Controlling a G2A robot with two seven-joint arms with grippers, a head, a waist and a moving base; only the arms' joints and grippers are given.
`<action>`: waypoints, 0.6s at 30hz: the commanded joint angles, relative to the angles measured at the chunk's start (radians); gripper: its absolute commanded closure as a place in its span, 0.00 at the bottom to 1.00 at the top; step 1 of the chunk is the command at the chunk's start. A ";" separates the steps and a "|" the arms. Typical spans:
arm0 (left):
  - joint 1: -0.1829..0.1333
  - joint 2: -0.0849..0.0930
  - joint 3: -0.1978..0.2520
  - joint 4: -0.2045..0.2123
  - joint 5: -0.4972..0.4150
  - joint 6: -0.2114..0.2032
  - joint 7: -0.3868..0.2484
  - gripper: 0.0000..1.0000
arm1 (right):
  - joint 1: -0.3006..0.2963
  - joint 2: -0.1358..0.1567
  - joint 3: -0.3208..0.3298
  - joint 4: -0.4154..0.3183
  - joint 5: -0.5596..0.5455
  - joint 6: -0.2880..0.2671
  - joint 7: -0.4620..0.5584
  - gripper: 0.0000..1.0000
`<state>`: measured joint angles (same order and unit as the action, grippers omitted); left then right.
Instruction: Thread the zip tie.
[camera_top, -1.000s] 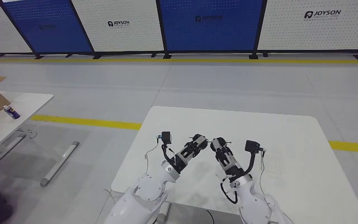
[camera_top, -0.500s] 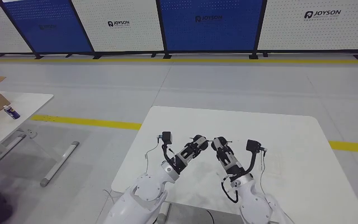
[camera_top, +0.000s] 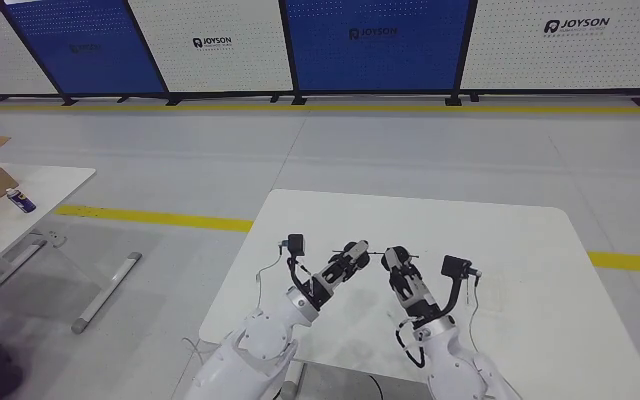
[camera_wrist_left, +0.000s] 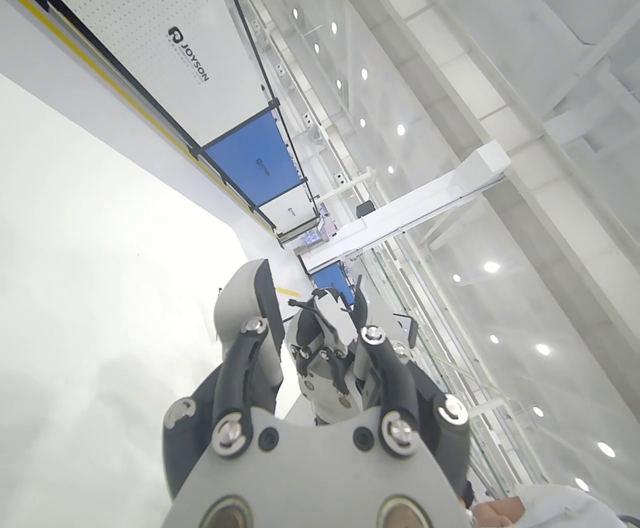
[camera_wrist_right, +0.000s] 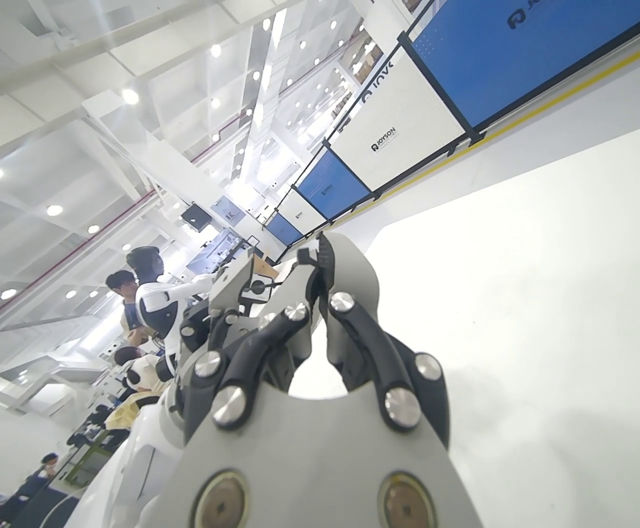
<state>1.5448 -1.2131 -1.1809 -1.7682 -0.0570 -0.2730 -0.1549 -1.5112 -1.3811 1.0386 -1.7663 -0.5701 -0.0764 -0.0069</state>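
Both arms are raised over the near part of the white table (camera_top: 500, 240), tips facing each other a short gap apart. My right gripper (camera_top: 390, 256) (camera_wrist_right: 320, 250) is shut on the thin black zip tie (camera_wrist_right: 303, 256), whose small head sticks out just past the fingertips. My left gripper (camera_top: 354, 249) (camera_wrist_left: 311, 285) stands open, its two fingers spread partway. Through that gap the left wrist view looks onto the right gripper. The zip tie's tail (camera_wrist_left: 358, 286) rises close beside one left finger; I cannot tell whether it touches.
The table's near edge (camera_top: 300, 350) lies just below the arms. A second white table (camera_top: 40, 190) with a small bottle (camera_top: 20, 200) stands off to the left across the floor. Blue and white panels (camera_top: 380, 45) close off the back.
The two grippers have stayed almost where they were.
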 joint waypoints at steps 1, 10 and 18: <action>0.002 0.001 -0.001 -0.002 0.013 -0.001 0.003 0.72 | -0.001 0.000 -0.002 0.000 -0.012 0.002 -0.007 1.00; 0.008 0.002 0.011 -0.009 0.060 0.018 0.001 0.80 | -0.005 -0.002 -0.007 0.001 -0.036 0.004 -0.030 1.00; -0.004 0.000 0.025 -0.006 0.073 0.036 0.002 0.86 | -0.008 -0.003 -0.005 -0.001 -0.042 0.002 -0.036 1.00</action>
<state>1.5432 -1.2124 -1.1571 -1.7755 0.0151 -0.2387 -0.1544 -1.5188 -1.3843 1.0332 -1.7667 -0.6109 -0.0736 -0.0424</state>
